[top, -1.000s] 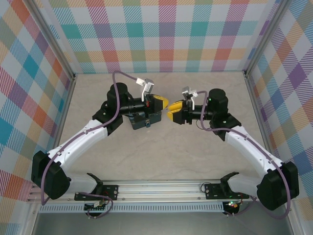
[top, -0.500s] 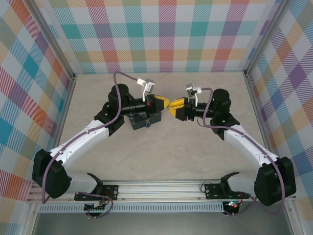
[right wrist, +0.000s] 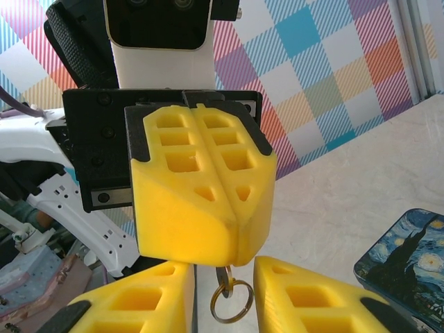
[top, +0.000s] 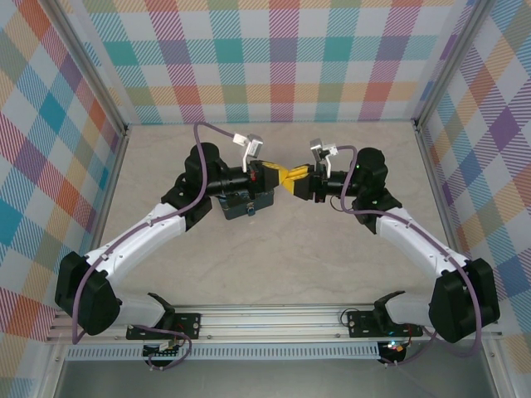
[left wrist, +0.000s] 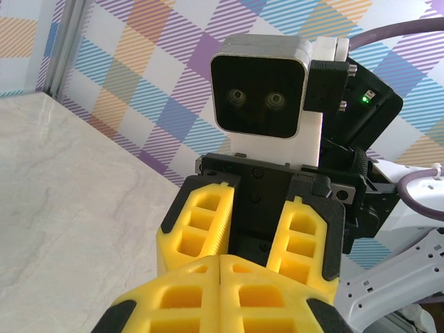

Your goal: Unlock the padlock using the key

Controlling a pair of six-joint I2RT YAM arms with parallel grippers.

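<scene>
My left gripper point(top: 277, 174) is shut, its yellow fingertips pressed together point(left wrist: 220, 262). In the right wrist view the same gripper point(right wrist: 231, 253) points down at the camera, and the key point(right wrist: 223, 276) sticks out of its tips by its round head, with a brass split ring point(right wrist: 232, 306) hanging from it. My right gripper point(right wrist: 224, 291) stands open, one finger on either side of the key head and ring and touching neither. The two grippers meet tip to tip point(top: 290, 177) above the table. The padlock is hidden.
A dark-blue starry-night tin point(top: 249, 204) lies on the pale table under the left wrist, and its corner is seen in the right wrist view point(right wrist: 409, 257). Checked walls point(top: 274, 58) close in the back and both sides.
The right arm has barely moved; its fingers still straddle the left gripper's tips, and its jaws have narrowed. The left arm has stayed still, shut on the key.
</scene>
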